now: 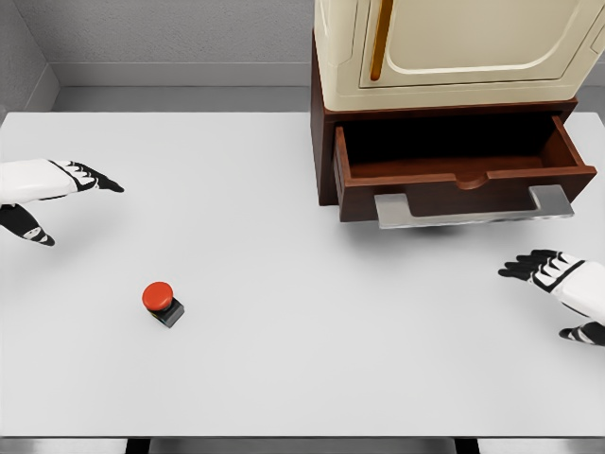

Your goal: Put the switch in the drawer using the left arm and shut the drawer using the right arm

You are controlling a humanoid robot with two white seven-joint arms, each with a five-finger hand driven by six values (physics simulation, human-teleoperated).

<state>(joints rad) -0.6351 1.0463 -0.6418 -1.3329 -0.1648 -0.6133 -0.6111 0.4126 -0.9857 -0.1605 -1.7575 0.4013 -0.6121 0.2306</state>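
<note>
White hands (43,194), black fingers, black joint markings.

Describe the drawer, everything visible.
The drawer is dark reddish-brown, wood-look, pulled open from a matching cabinet at the table's far right. Its interior shows dark and seemingly empty. The front panel has a small curved notch at its top edge and a flat grey metal-look handle sticking out along the bottom. A cream appliance sits on the cabinet above. Neither hand touches it; the right hand is nearest, below it.

Both arms are cut off at the side edges, the cream cabinet (454,47) at the top.
</note>
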